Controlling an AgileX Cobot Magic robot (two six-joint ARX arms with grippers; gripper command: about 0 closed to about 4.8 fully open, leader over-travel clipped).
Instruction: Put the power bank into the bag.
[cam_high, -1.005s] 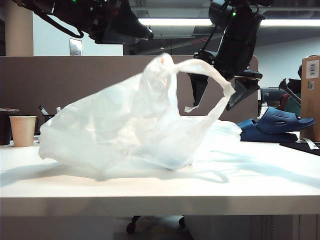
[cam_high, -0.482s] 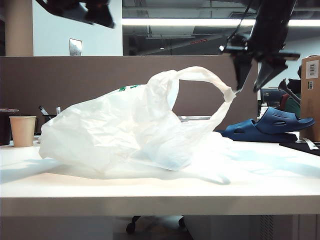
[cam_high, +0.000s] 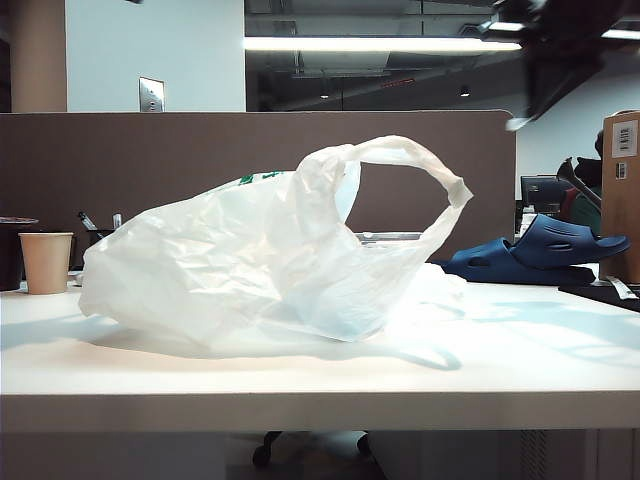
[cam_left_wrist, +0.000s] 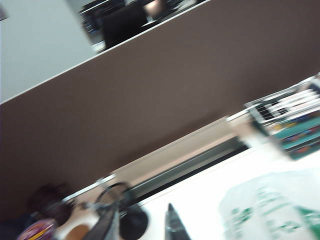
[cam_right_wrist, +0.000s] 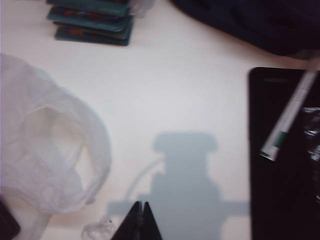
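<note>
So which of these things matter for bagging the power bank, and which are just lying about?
For the job: bag; left gripper, closing, up near the partition; right gripper, shut and empty, above bare table beside the bag. Power bank: not plainly visible.
Just lying about: paper cup; blue sandal; stack of boxes; cardboard box.

White surface (cam_high: 560, 350); paper cup (cam_high: 46, 262) at far left edge; brown partition (cam_high: 150, 160) behind; blue sandal (cam_high: 545, 250) at right rear, cardboard box (cam_high: 622, 190) beside it; stack of teal boxes (cam_right_wrist: 92, 22) on surface
</note>
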